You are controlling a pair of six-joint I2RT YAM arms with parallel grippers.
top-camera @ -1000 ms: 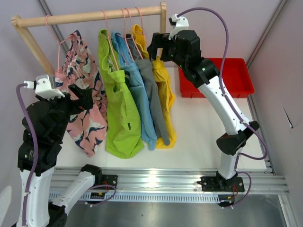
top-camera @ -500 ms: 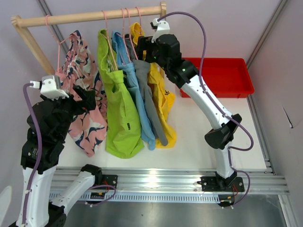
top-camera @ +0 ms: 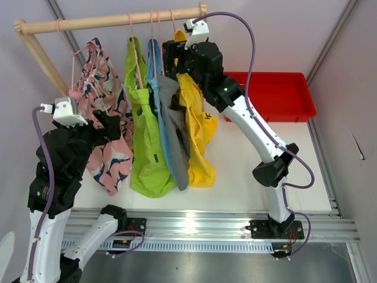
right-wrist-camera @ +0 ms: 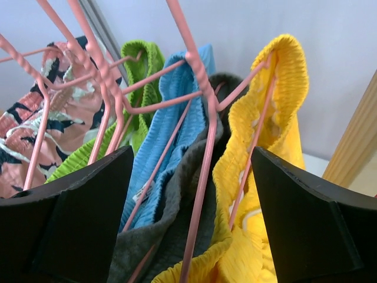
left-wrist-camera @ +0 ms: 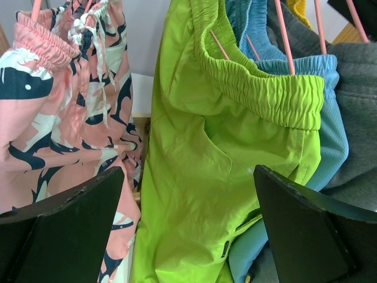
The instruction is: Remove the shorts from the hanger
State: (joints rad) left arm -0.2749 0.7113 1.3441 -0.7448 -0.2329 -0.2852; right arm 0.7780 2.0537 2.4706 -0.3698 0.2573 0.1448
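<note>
**Shorts.** All five hang on pink wire hangers [right-wrist-camera: 207, 135] from the wooden rail [top-camera: 118, 22] that runs along the far edge of the desk [top-camera: 241, 171].
- Near the rail's left end, on their own: pink patterned shorts [top-camera: 103, 118].
- Packed together toward the right end, left to right: lime green shorts [top-camera: 144, 147], light blue shorts [top-camera: 154, 71], grey shorts [top-camera: 177, 135], yellow shorts [top-camera: 197, 124].
- None is off its hanger.

**Right gripper** [top-camera: 169, 59]. You have it up at the rail's right end, against the hanger tops of the packed group.
- Its jaws stand wide apart.
- In the right wrist view, the waistbands of the blue, grey and yellow pairs lie in the gap between the two fingers [right-wrist-camera: 65, 218], along with their hanger wires.
- You cannot tell from either view whether a finger touches cloth or wire; nothing is clamped.

**Left gripper** [top-camera: 106, 118]. Its jaws are fully apart and hold nothing.
- It is held high over the left side of the desk, just beside the pink patterned pair.
- Its wrist view faces the lime green waistband, with the pink pair to the left.

**Red bin** [top-camera: 277, 97]. It sits at the far right corner of the desk, to the right of the rail's right post.
</note>
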